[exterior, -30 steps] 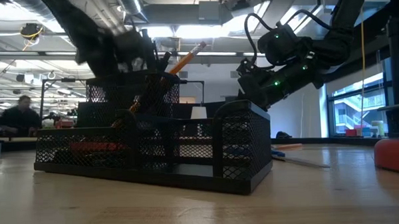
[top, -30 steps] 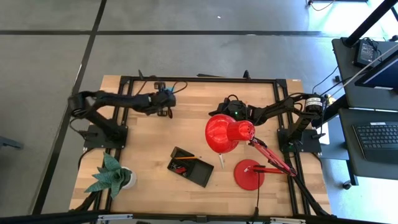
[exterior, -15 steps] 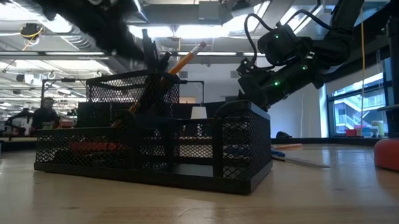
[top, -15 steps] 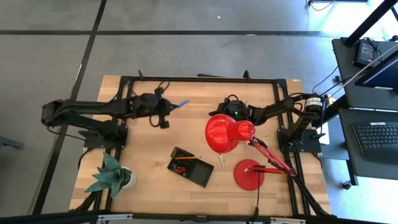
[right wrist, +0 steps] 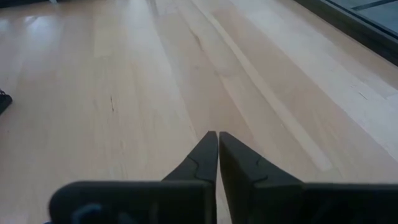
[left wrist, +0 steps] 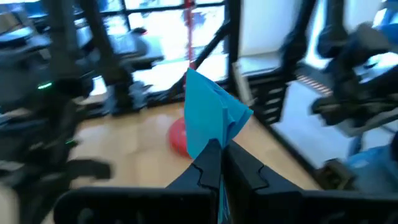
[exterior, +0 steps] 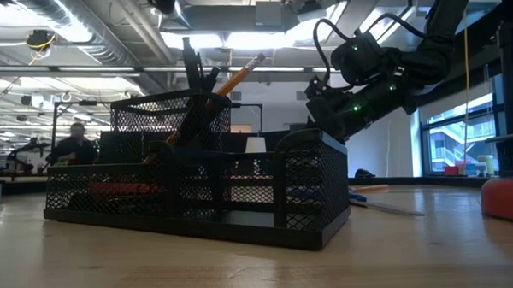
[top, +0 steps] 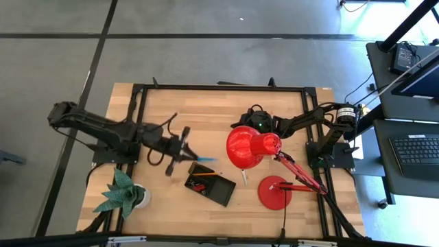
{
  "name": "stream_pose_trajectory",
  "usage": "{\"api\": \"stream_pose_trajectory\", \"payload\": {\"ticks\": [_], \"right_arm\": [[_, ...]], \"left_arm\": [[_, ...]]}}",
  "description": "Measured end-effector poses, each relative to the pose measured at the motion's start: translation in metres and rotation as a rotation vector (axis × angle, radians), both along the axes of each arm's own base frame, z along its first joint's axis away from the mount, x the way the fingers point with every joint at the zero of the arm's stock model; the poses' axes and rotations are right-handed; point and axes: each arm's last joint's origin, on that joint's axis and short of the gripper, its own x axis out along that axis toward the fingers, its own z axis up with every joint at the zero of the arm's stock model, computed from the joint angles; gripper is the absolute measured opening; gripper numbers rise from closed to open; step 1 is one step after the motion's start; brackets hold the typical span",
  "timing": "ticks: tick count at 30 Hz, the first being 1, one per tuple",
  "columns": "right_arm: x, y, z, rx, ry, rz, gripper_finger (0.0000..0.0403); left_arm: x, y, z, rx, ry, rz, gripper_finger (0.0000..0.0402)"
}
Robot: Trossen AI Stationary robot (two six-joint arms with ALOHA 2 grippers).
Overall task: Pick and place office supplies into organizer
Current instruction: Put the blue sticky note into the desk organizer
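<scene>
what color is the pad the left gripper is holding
Blue. The pad shows best in the left wrist view, pinched in the left gripper.

Grey floor (top: 55, 75) surrounds the wooden table (top: 219, 110); bright windows (exterior: 462, 141) beyond.

Blue sticky-note pad (left wrist: 210, 121); black mesh organizer (exterior: 198, 193); red lamp (top: 252, 147)

I see a pale wooden worktop (right wrist: 124, 74) (smooth, visible grain), a black wire-mesh organizer (exterior: 198, 193), a glossy red lamp (top: 248, 147), and a matt blue paper pad (left wrist: 211, 118).
</scene>
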Motion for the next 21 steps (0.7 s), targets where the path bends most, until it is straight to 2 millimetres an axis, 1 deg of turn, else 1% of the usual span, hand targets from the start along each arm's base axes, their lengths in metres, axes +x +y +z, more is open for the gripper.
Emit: {"api": "stream_pose_trajectory", "payload": {"ticks": [2,5,9,12,17,19,21], "right_arm": [[0.000,0.000,0.000,0.016,-0.004,-0.008,0.0020],[0.000,0.000,0.000,0.019,-0.005,-0.009,0.0020],[0.000,0.000,0.000,0.021,0.000,-0.010,0.0020],[-0.001,0.000,-0.003,0.049,0.016,-0.022,0.0020],[-0.002,0.001,-0.003,0.096,0.019,-0.022,0.0020],[-0.001,0.006,0.002,0.113,-0.008,0.014,0.0020],[0.000,0.014,0.011,0.091,-0.034,0.065,0.0020]], "left_arm": [[0.002,-0.012,0.000,-0.016,-0.020,-0.027,0.0003],[0.008,-0.030,0.003,-0.012,0.010,-0.011,0.0003],[0.020,-0.054,0.012,0.060,0.103,0.012,0.0003],[0.032,-0.069,0.015,0.128,0.192,0.069,0.0003],[0.048,-0.087,0.010,0.261,0.298,0.155,0.0003],[0.051,-0.090,0.009,0.338,0.301,0.200,0.0003],[0.051,-0.090,0.009,0.404,0.315,0.278,0.0003]]}}
